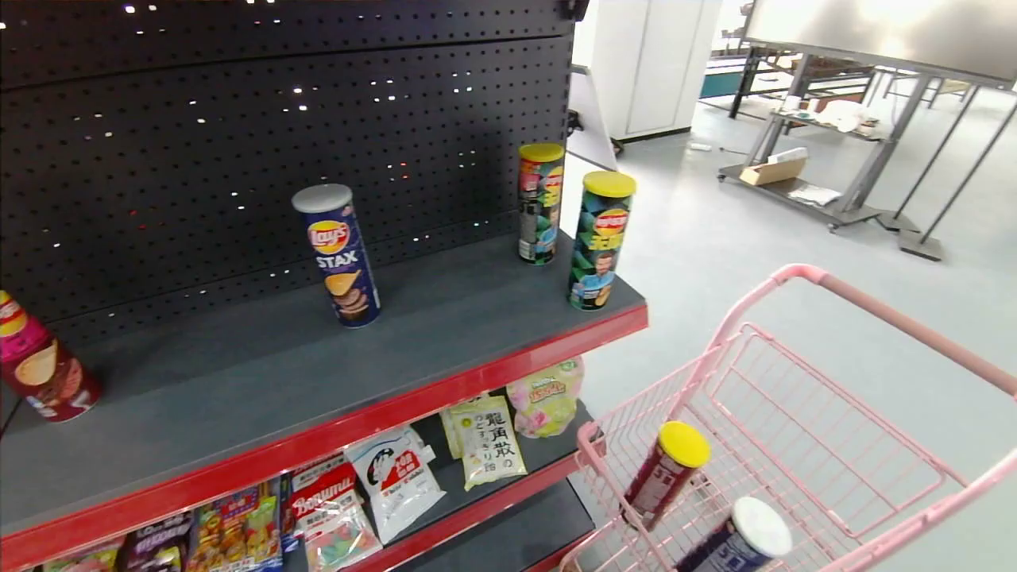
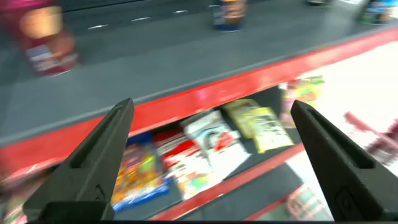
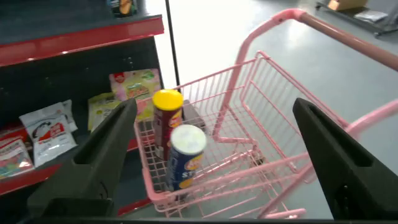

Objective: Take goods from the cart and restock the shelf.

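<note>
The pink wire cart (image 1: 898,318) looks like glossy coated metal; the dark grey shelf board (image 1: 238,373) is matt and smooth; the snack bags (image 1: 397,477) are shiny plastic.

Floor: a smooth, pale grey floor (image 1: 715,238) is spread across the right side and is evenly lit.
Back wall: tall white cabinet doors (image 1: 647,63) are set at the far end and reach down to the floor.
Panel: a large pale panel (image 1: 882,32) is carried on a grey frame with slanted legs; bright patches of light are reflected on it.
Rack: a grey metal rack (image 1: 842,210) is placed beneath the panel; a cardboard box (image 1: 772,171) is laid on its lower tier, and white items on the upper.
Table: a dark-legged table (image 1: 767,67) is seen farther back, beside the cabinet doors.
</note>
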Robot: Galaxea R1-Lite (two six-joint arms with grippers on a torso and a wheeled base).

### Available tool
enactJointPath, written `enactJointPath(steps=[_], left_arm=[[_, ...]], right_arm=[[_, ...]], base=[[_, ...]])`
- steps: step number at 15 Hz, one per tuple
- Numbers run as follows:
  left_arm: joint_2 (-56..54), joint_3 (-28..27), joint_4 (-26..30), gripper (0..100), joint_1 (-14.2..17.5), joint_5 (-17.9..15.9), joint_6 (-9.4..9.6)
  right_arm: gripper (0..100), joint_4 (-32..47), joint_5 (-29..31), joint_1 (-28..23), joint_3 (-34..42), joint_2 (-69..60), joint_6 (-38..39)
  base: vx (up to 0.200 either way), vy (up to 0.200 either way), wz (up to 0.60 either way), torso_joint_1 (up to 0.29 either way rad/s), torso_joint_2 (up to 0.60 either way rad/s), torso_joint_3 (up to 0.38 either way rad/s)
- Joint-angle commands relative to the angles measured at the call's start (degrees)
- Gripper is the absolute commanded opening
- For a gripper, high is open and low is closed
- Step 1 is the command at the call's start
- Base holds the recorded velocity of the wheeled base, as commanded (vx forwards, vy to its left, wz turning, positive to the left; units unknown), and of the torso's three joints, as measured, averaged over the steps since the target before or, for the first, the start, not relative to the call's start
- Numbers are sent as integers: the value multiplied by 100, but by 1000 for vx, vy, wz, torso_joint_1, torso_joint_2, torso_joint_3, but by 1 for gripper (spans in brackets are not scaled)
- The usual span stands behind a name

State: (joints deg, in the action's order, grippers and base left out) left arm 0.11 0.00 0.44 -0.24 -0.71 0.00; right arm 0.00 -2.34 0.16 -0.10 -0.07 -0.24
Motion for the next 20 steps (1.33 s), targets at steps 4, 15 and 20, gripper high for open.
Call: enactJointPath(steps=[4,15,20], left_arm=[[-2,0,0,100,-2,-8,0],[-2,0,0,100,-2,-8,0],[-2,0,0,100,-2,-8,0]], right_arm=[[100,0,-3,2,1,7,-2],[100,0,-3,2,1,7,-37],[100,0,-3,2,1,7,-37]], base=[[0,0,-600,4,4,1],[0,0,0,-10,20,12],[0,0,0,-136,336,189]])
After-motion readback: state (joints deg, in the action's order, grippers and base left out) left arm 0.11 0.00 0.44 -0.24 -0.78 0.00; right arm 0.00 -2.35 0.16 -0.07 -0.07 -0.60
